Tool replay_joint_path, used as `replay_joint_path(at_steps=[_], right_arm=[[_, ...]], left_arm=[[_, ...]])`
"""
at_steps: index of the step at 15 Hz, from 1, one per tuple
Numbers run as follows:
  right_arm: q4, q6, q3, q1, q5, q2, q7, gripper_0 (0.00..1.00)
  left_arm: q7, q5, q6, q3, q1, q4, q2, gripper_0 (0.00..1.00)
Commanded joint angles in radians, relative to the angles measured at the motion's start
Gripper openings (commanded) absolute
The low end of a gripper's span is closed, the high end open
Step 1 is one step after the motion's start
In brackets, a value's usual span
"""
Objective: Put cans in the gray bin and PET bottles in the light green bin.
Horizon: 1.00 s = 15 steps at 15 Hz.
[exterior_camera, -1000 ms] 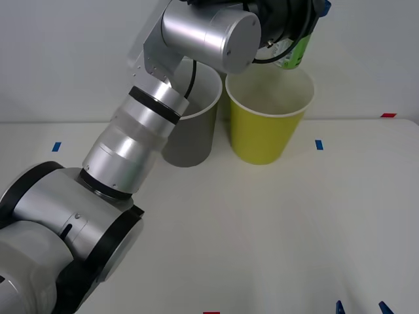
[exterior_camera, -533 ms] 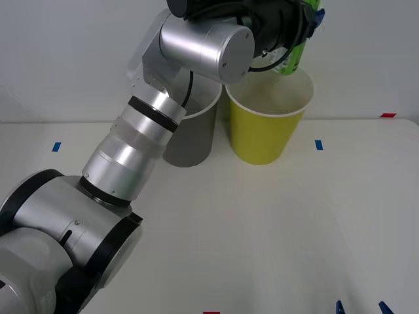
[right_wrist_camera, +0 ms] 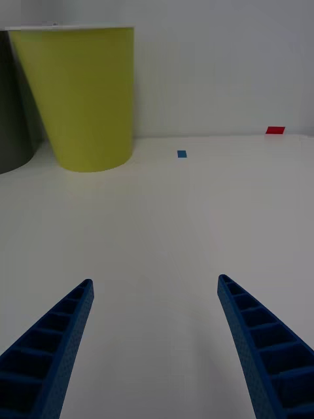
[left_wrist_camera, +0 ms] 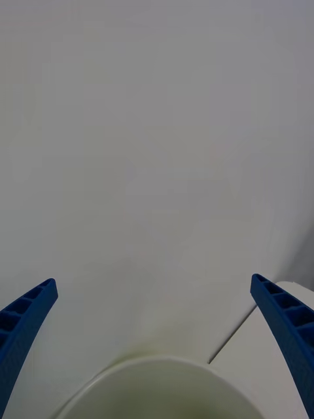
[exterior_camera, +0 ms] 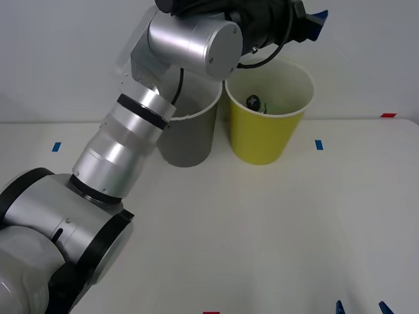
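The PET bottle (exterior_camera: pixel 260 104) lies inside the light green bin (exterior_camera: pixel 265 134), its black cap and some green plastic showing below the rim. The gray bin (exterior_camera: pixel 191 137) stands right beside it on the left, partly covered by my left arm. High above the light green bin hangs my left gripper (exterior_camera: pixel 313 14), open and empty; in its wrist view the gripper (left_wrist_camera: pixel 153 281) has spread fingers over a white bin rim (left_wrist_camera: pixel 154 366). Near the table's front edge my right gripper (right_wrist_camera: pixel 155 281) rests open and empty, facing the light green bin (right_wrist_camera: pixel 75 98) and the gray bin (right_wrist_camera: pixel 13 105).
My left arm (exterior_camera: pixel 131 144) stretches diagonally from the front left over the gray bin. Small blue tape marks (exterior_camera: pixel 319 144) and a red mark (exterior_camera: pixel 388 115) lie on the white table (exterior_camera: pixel 275 229). A wall stands close behind the bins.
The left gripper held the green bottle above the light green bin; it has opened, and the bottle has dropped into that bin. The right arm has not moved.
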Motion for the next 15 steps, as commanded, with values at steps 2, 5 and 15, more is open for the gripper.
replay_joint_path(at_steps=[2,5,15], right_arm=[[0.000,0.000,0.000,0.000,0.000,0.000,0.000,0.65],[0.000,0.000,0.000,0.000,0.000,0.000,0.000,0.65],[0.000,0.000,0.000,0.000,0.000,0.000,0.000,0.65]], left_arm=[[-0.006,0.016,0.152,0.001,0.171,-0.298,0.087,1.00],[-0.005,0.023,0.187,0.001,0.276,-0.453,0.205,1.00],[0.002,-0.010,0.411,0.240,0.874,-1.163,0.414,1.00]])
